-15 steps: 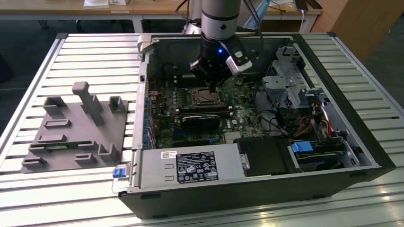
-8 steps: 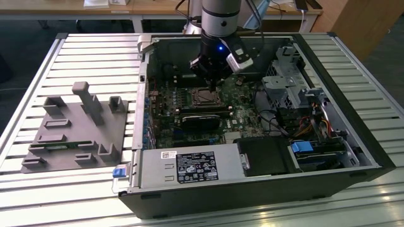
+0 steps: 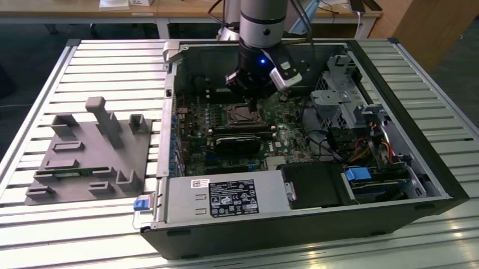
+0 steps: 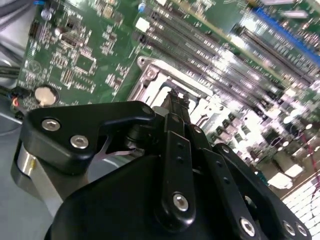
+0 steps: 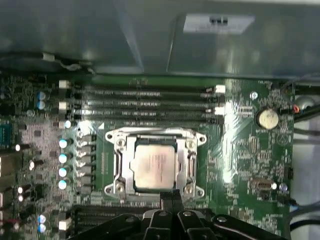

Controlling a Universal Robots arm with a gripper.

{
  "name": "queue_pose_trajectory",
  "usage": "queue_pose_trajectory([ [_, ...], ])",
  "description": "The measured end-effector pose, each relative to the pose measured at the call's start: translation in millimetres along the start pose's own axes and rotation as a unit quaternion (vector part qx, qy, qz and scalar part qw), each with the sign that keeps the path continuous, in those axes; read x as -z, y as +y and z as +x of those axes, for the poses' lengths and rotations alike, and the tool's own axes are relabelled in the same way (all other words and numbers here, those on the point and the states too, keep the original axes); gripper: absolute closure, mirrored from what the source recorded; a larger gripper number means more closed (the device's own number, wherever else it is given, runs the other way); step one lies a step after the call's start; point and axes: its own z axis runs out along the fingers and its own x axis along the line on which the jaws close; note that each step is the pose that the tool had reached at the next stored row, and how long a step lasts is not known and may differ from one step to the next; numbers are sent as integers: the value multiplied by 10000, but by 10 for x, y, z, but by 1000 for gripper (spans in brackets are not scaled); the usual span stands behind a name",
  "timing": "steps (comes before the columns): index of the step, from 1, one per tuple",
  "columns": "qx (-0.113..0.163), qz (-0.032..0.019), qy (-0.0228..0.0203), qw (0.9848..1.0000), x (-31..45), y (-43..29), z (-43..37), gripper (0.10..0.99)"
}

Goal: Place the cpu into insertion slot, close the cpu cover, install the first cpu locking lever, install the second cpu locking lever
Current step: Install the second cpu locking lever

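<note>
I am watching the arm reaching down into the open computer case, which is lying on the slatted bench. In the first wrist view the fingers are pressed together, tip against tip, and I am seeing nothing pinched between them. The tips are hanging right at the edge of the insertion slot that is nearest to them; whether they are touching the metal there, I cannot tell.

Just beyond the tips the cpu is lying flat inside the slot, with its grey top facing up. The cpu cover is lying flat around the chip, and the chip is showing through its square cut-out. Further beyond the slot from the fingers, the long memory slots are running across the green motherboard.

In the exterior view the grey fixture is resting on the bench outside the case, well apart from the fingers. The power supply is sitting inside the case, also apart from them.
</note>
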Motion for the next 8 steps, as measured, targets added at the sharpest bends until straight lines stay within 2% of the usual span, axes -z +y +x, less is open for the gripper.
queue_pose_trajectory([
  [3, 0, -1, 0, 10000, -1, -75, 1, 980],
  [8, 0, -22, 5, 10000, -2, -155, 2, 980],
])
